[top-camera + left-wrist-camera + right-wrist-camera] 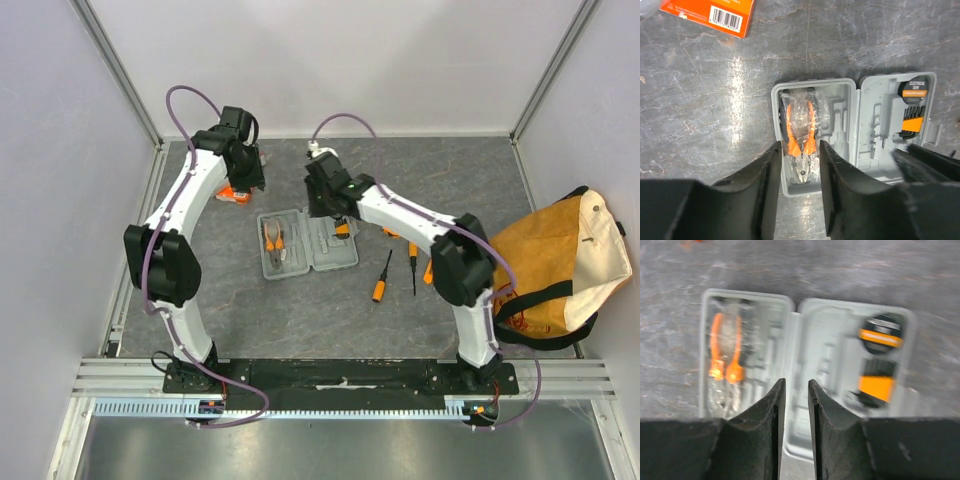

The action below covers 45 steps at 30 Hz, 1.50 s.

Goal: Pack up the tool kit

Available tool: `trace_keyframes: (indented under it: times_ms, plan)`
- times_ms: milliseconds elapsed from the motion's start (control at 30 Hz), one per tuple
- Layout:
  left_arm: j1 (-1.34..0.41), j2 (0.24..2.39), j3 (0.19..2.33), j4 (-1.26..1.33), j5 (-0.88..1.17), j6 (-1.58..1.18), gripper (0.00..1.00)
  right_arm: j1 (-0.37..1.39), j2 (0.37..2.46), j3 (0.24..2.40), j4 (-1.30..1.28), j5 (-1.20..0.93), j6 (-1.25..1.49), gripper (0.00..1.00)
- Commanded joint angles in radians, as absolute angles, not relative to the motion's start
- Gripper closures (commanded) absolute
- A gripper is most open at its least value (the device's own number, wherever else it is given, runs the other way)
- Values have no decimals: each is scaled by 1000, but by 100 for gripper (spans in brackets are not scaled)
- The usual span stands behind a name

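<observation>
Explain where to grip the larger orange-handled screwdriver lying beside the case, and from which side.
Probably its orange handle, from above, jaws across its width: the screwdriver lies flat on the table, and the handle is thicker than the shaft.

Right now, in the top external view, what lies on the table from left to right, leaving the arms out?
orange packet → open grey tool case → orange-handled screwdriver → thin black screwdriver → tan canvas bag

Matt grey plastic case (816, 83), pliers (789, 139) wrapped in glossy clear film (800, 111), mottled grey tabletop (710, 130) with a slight sheen.
</observation>
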<state>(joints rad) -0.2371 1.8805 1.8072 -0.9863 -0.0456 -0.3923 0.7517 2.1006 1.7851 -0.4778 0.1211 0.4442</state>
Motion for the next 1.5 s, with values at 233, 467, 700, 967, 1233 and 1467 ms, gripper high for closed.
trace_keyframes:
  times_ms: [233, 467, 700, 967, 1233, 1467]
  plan:
    - [-229, 1700, 1723, -801, -5, -291, 10, 548, 1747, 1361, -583, 273, 523, 49]
    - [-224, 1713, 1695, -747, 198, -273, 21, 520, 1683, 1201, -609, 227, 561, 41]
    - [-222, 1706, 1674, -739, 235, -270, 23, 517, 1663, 1132, -675, 65, 522, 41]
    - [-224, 1692, 1635, -739, 242, -264, 25, 514, 1752, 1103, -673, -44, 523, 46]
    - [-225, 1671, 1595, -750, 232, -253, 26, 517, 1789, 1081, -658, -54, 561, 62]
    - [-224, 1648, 1582, -764, 213, -250, 27, 537, 1776, 1138, -687, 38, 603, 90]
